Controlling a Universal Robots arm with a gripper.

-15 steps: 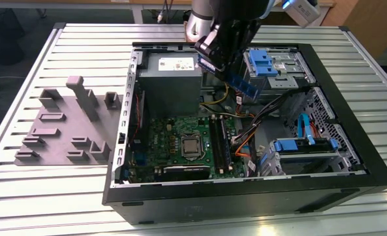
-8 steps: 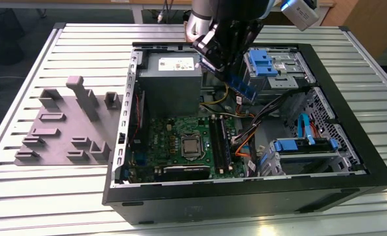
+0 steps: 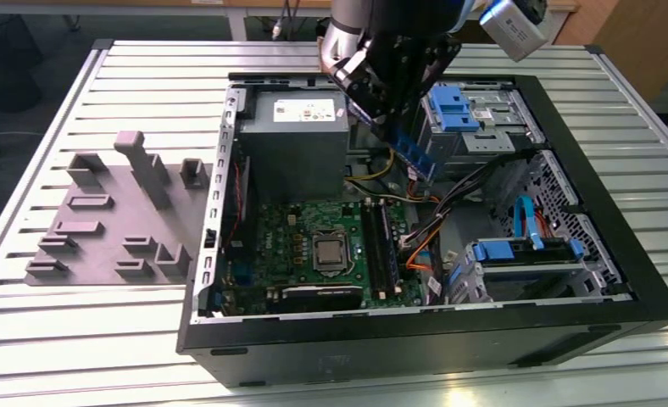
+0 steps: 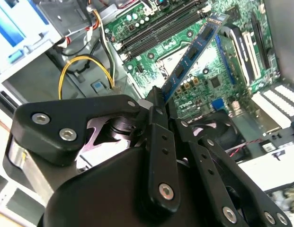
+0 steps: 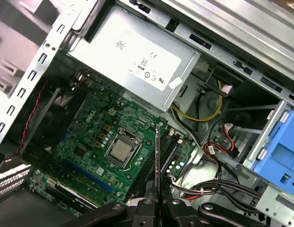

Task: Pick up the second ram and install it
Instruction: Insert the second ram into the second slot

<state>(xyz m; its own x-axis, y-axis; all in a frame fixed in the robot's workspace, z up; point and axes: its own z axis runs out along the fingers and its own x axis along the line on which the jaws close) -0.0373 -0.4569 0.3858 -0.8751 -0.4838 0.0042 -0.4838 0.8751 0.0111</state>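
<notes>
- While the claw (image 3: 388, 123) hangs above the open computer case (image 3: 425, 343), it is closed tight on the memory stick (image 3: 415, 157) near its middle, which is held in the air.
- In the exterior view the stick slopes down from the claw toward the exterior view's right. It hangs over the gap between the grey power supply box (image 3: 294, 127) and the blue drive cage (image 3: 461, 108).
- It is well apart from the green motherboard (image 3: 294, 254) on the floor of the case. It touches none of the long black slots (image 3: 381, 250) that lie just beside the processor (image 3: 330, 251).
- In the second wrist view the stick (image 4: 191, 52) reaches out from between the black fingers (image 4: 158, 137). Its blue-green face and row of dark chips show, and its far end is over the board.
- In the first wrist view the stick (image 5: 157, 161) is seen edge-on, a thin dark line rising from the claw (image 5: 158, 208) and running roughly along the slots.
- Yellow wires (image 4: 85, 66) loop near the power supply box.
- A grey moulded tray (image 3: 97, 229) lies on the slatted table (image 3: 141, 76), outside the case at the exterior view's left.
</notes>
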